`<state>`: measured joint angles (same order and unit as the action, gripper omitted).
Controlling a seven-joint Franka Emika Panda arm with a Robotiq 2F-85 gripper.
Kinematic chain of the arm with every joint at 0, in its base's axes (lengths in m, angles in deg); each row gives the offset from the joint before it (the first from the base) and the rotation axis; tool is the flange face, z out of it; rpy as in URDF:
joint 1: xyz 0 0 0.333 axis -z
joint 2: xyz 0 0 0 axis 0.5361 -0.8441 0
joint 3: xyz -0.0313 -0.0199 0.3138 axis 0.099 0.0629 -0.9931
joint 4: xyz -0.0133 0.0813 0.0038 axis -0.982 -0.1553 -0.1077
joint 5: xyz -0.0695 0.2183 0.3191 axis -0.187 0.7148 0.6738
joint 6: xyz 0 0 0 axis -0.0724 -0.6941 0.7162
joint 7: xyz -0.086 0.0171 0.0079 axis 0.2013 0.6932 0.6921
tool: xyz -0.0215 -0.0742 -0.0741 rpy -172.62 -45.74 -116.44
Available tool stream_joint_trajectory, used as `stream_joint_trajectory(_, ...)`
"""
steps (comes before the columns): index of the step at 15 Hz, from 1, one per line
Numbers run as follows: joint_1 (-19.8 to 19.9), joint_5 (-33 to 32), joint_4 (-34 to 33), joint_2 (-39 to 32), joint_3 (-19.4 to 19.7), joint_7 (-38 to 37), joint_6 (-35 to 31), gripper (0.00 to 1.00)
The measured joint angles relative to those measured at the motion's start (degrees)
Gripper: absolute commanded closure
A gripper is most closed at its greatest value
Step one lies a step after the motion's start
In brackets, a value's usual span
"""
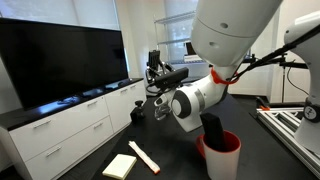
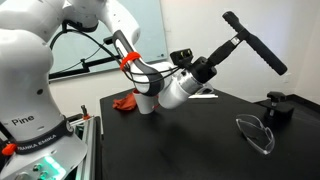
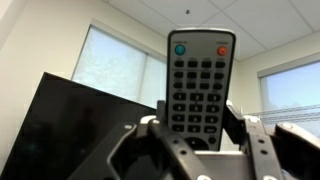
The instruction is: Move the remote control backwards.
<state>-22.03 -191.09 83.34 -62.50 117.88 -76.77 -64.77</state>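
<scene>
The gripper [image 3: 198,120] clamps the remote control [image 3: 200,75] partway along its length, holding it high above the worktop [image 2: 190,132].

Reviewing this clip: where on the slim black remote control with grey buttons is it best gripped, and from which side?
Grip the slim black remote control across its narrow width, closing on the two long straight edges, coming from the button-face side. The gripper holds it so now: those edges are parallel and close together, while its length is probably too long to span.
</scene>
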Motion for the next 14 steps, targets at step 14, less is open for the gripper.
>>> stream_joint_trajectory(14, 29.17, -22.68, 2.72, 19.13, -25.83, 4.16, 15.16, 0.68)
